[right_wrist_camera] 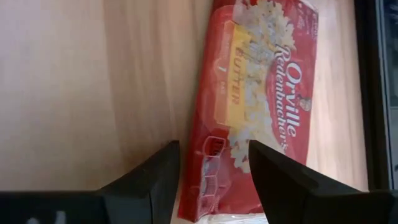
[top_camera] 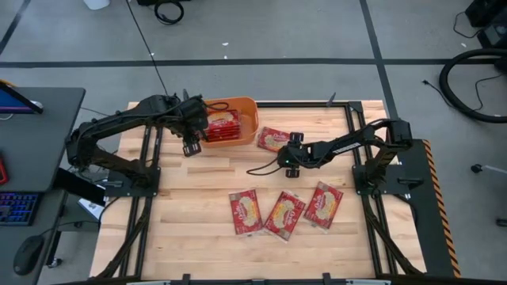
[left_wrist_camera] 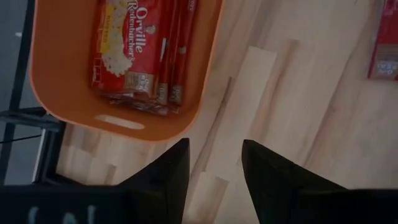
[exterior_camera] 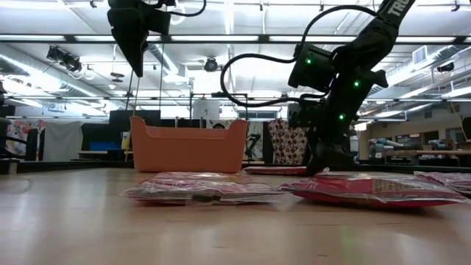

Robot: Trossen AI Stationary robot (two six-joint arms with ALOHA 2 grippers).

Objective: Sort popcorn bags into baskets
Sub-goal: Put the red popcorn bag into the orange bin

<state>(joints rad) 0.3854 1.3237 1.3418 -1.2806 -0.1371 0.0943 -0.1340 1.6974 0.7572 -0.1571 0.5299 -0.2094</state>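
The orange basket (top_camera: pixel 252 107) (exterior_camera: pixel 188 146) sits at the table's far edge with several red popcorn bags (top_camera: pixel 222 125) (left_wrist_camera: pixel 140 43) stacked inside. My left gripper (top_camera: pixel 192 138) (left_wrist_camera: pixel 214 165) hangs open, raised well above the table (exterior_camera: pixel 137 66), just left of the basket's near wall. One popcorn bag (top_camera: pixel 272 138) (right_wrist_camera: pixel 267 93) lies flat to the right of the basket. My right gripper (top_camera: pixel 287 152) (right_wrist_camera: pixel 214 165) is open and low at the table (exterior_camera: pixel 322 163). Its fingers stand over that bag's near end. Three more bags (top_camera: pixel 245 212) (top_camera: pixel 285 214) (top_camera: pixel 323 204) lie flat nearer the front. My right gripper comes down from above at the near end (right_wrist_camera: pixel 214 155) of the bag beside the basket. One finger is over the bag and the other over bare wood. I cannot tell whether the fingers touch the bag. The bag lies flat on the table.
A black cable (top_camera: pixel 261 168) loops above the table by the right gripper. Bare wood spreads between the basket and the three front bags. Black frame rails (top_camera: pixel 150 206) run along the table's left and right sides.
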